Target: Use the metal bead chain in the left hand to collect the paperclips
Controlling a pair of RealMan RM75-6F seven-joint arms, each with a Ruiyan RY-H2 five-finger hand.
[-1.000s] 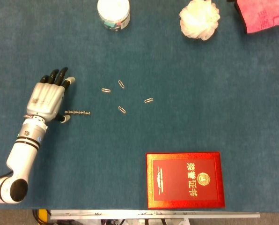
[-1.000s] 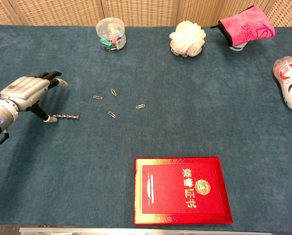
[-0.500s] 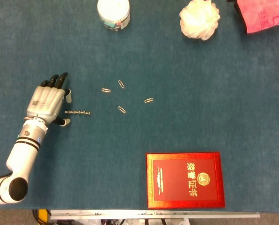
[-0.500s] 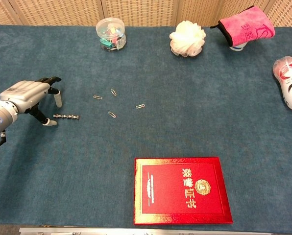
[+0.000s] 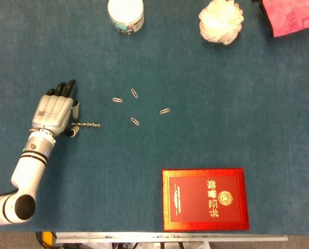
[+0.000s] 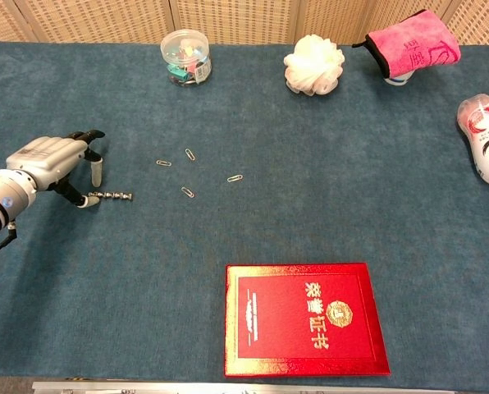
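A short metal bead chain (image 5: 87, 125) (image 6: 113, 196) lies flat on the blue table cloth (image 5: 196, 78). My left hand (image 5: 54, 111) (image 6: 49, 158) sits just left of it, palm down, fingers bent toward the cloth and apart. The thumb tip touches or nearly touches the chain's left end; the chain is not lifted. Several paperclips (image 5: 135, 121) (image 6: 187, 192) lie scattered to the right of the chain, the closest a short way from its free end. My right hand is in neither view.
A red certificate booklet (image 5: 205, 199) lies at the front. Along the far edge stand a clear jar of clips (image 5: 125, 14), a white bath sponge (image 5: 221, 21) and a pink cloth (image 5: 292, 15). A bottle (image 6: 486, 139) lies at the far right.
My left hand has shifted slightly right toward the chain's end, and its fingers have bent down from a spread pose. The chain and paperclips have stayed in place.
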